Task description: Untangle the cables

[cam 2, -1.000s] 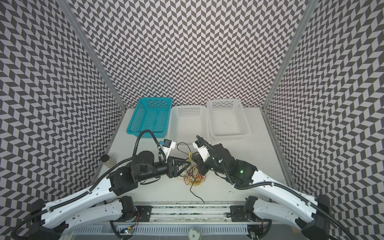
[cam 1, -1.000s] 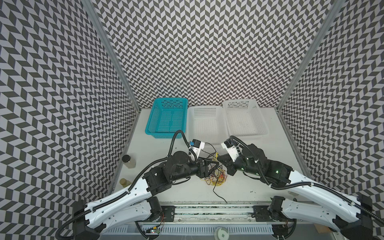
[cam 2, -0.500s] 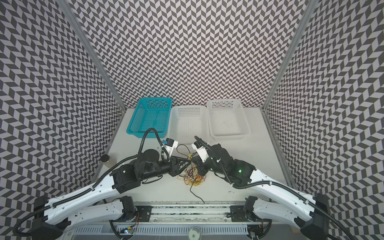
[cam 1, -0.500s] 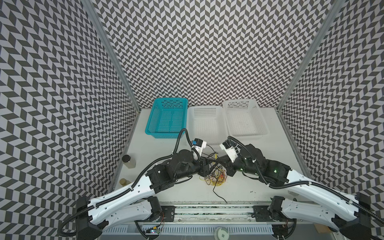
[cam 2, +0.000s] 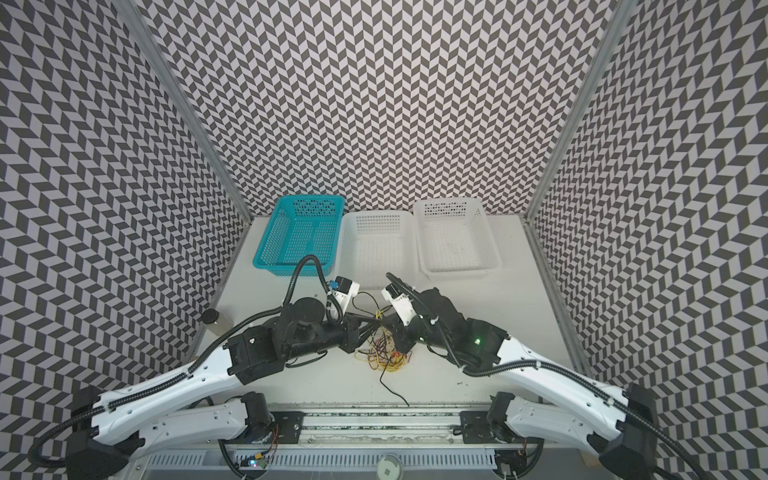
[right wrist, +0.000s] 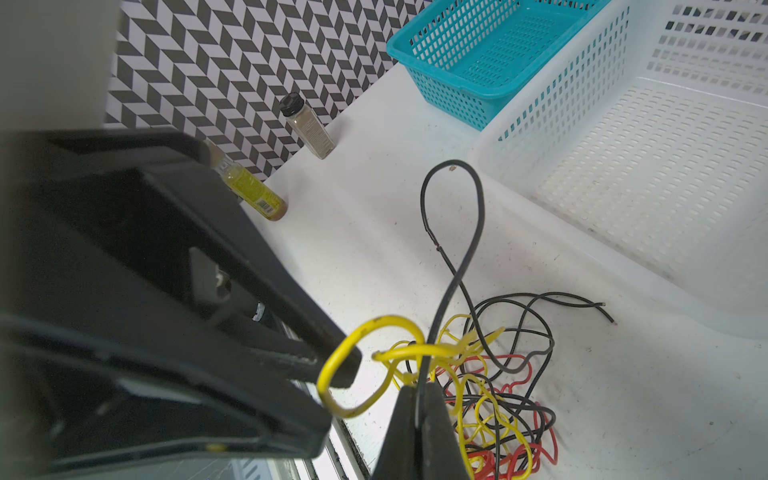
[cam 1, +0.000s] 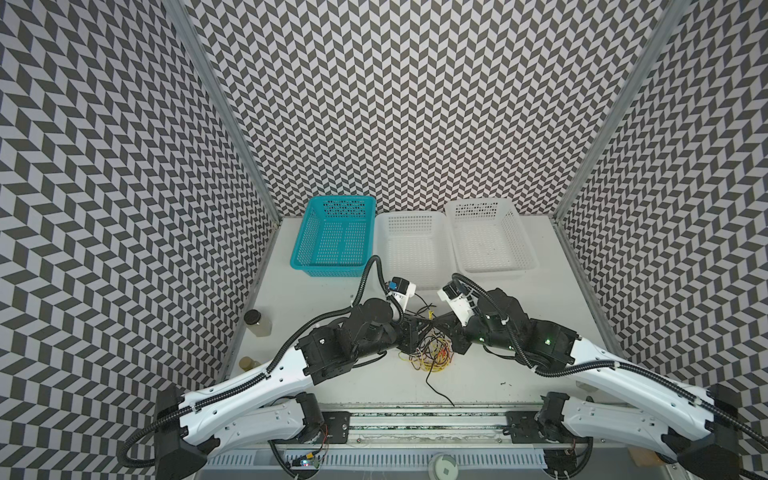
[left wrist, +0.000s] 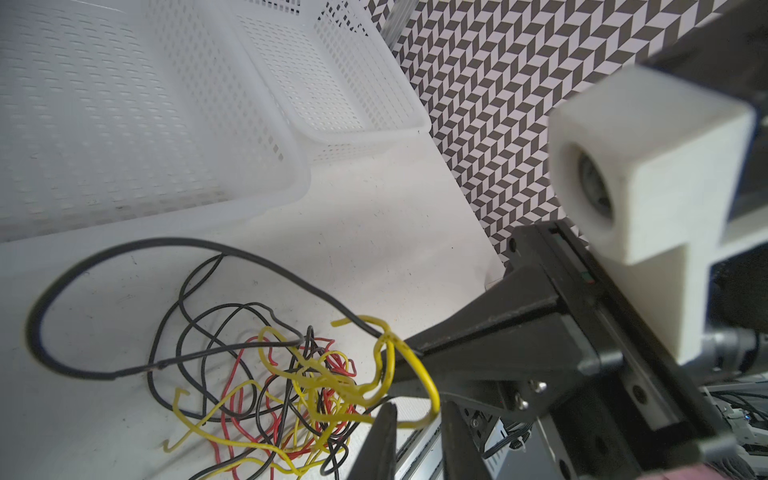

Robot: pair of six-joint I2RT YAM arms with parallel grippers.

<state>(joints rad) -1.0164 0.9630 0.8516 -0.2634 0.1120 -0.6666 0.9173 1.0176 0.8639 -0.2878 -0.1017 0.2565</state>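
Right gripper (right wrist: 417, 390) clenched on a black strand (right wrist: 471, 245) of the cables (right wrist: 478, 378) — left gripper (left wrist: 417, 409) jaws apart, yellow loop (left wrist: 436, 395) between them; tangle lies just under both.

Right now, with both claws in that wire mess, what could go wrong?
The right gripper pinches only a black cable, so pulling may drag or tighten the whole tangle. The yellow loop between the left gripper's open jaws could slip out.

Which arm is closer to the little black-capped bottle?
Left. The left arm lies near the bottle; the right arm is across the table, beyond the cables.
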